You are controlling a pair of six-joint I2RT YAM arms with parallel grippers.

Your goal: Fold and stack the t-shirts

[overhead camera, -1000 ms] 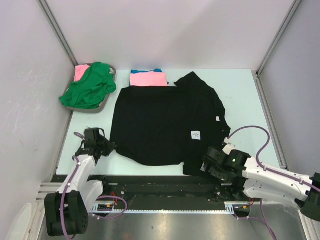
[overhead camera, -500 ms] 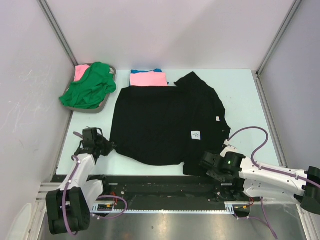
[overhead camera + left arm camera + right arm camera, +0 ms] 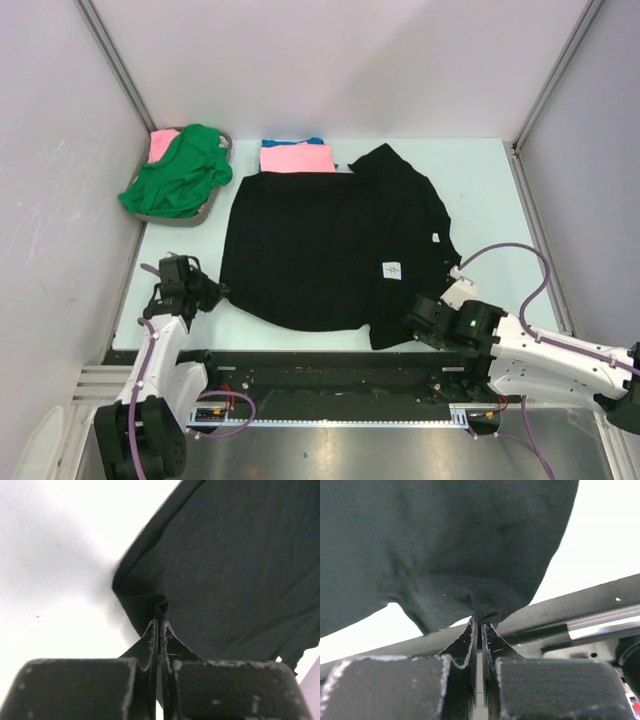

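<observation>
Pinching the black t-shirt, left gripper and right gripper seem tightly closed.

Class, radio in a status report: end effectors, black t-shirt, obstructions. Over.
Left end effector shut on black t-shirt, left edge. Right end effector shut on near-right hem. No obstruction seen.

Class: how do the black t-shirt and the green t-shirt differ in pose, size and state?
The black t-shirt lies spread on the table; the green t-shirt is bunched in the tray. The black one covers far more area than the green. The left pincer and right pincer grip the black one; neither holds the green. Only the green one looks plain.
</observation>
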